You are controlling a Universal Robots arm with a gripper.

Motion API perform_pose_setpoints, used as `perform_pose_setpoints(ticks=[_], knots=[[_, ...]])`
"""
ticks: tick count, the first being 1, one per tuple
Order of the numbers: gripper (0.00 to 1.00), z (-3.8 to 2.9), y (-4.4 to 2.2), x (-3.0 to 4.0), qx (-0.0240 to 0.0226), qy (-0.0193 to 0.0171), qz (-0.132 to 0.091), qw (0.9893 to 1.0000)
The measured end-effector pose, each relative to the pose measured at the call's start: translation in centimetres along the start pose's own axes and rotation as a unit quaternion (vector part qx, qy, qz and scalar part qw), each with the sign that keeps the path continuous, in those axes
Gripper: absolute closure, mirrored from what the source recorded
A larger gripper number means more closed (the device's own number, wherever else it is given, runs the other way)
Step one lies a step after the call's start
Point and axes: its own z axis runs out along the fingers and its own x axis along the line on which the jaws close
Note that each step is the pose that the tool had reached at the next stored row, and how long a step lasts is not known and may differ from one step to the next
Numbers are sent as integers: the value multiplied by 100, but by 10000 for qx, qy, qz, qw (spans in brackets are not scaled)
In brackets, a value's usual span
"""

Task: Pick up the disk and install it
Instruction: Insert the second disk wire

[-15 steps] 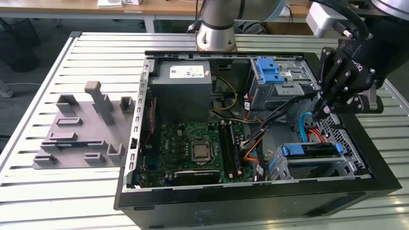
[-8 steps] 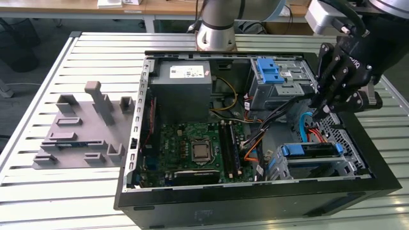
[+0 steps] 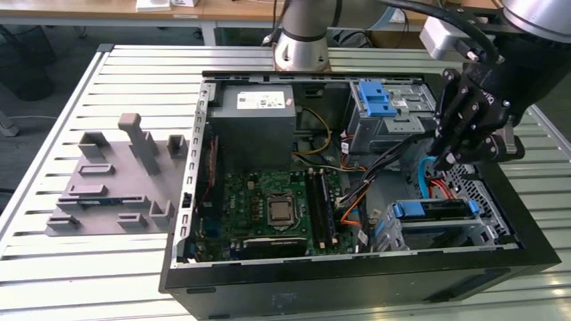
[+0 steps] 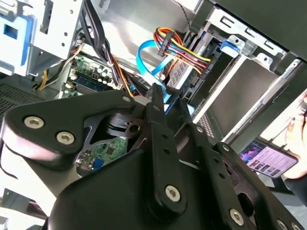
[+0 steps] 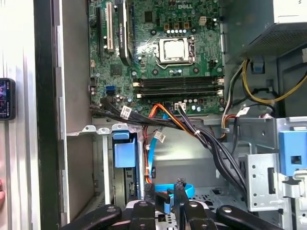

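The disk is seen seated in its bay at lower right of the exterior view. Above it, the gripper is held nearly closed beside a blue cable. Installation is judged almost done; further pressing calls for cables kept clear

- Open computer case: lies on its side on a slatted metal table; the gripper hangs over its drive-bay end.
- Motherboard: on the case floor, well apart from the gripper, toward the exterior view's left.
- Power supply box: grey, beyond the motherboard.
- Blue ribbon cable: looped just beside the gripper tips.
- Grey fixture block: on the table outside the case, farthest from the gripper.
- Phone: lit screen, outside the case wall.
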Motion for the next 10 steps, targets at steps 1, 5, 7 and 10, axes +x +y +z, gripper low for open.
perform_pose_setpoints(ticks=[1, 5, 7, 10], knots=[[70, 12, -1, 0, 2, 25, 1, 10000], [72, 58, -2, -4, 7, 105, 4, 9999], [79, 77, -3, -7, 9, 130, 5, 9999], [79, 100, -4, -8, 9, 136, 5, 9999]])
